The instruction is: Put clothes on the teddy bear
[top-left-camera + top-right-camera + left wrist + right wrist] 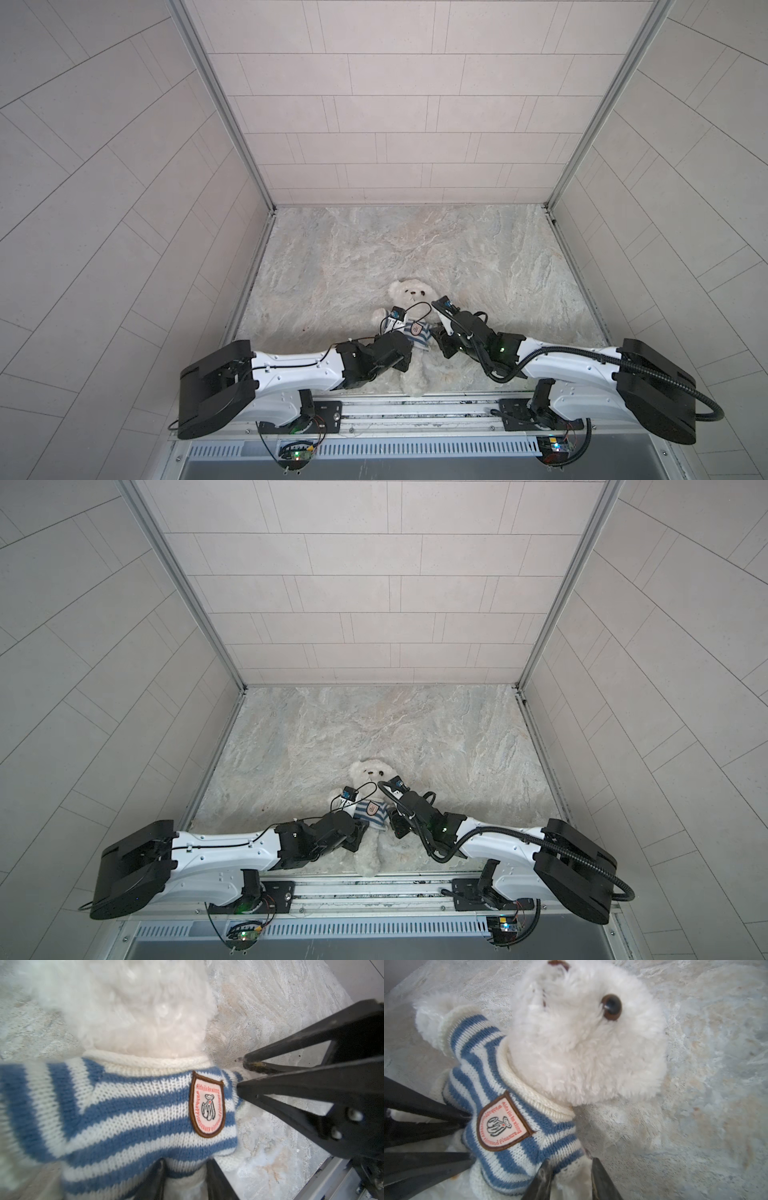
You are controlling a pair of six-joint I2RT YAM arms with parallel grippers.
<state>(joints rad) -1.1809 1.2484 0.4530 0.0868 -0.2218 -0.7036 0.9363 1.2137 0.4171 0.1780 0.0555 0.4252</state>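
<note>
The teddy bear (409, 293) lies on its back on the marble table (478, 249), close to the near edge and between my two arms; its long axis runs almost straight away from my base, head and face towards the far wall, feet right at the table's front lip. The sweater (124, 1105) is around its chest, badge (207, 1105) facing up, and one paw (425, 1020) shows out of a sleeve. My left gripper (186, 1182) pinches the sweater at its lower hem, with knit and fur bunched between the jaws; my right gripper (571, 1176) has a jaw on each side of the white cuff at the bear's other side, but I cannot tell whether it truly bites. I judge the main danger to be a pull towards me; the bear is light, so it may slide off the front lip instead of letting the knit slip down. Uneven pulls could twist the sweater round the body; a fingertip might snag in the loose loops; my pincers work so near that they may knock each other.
</note>
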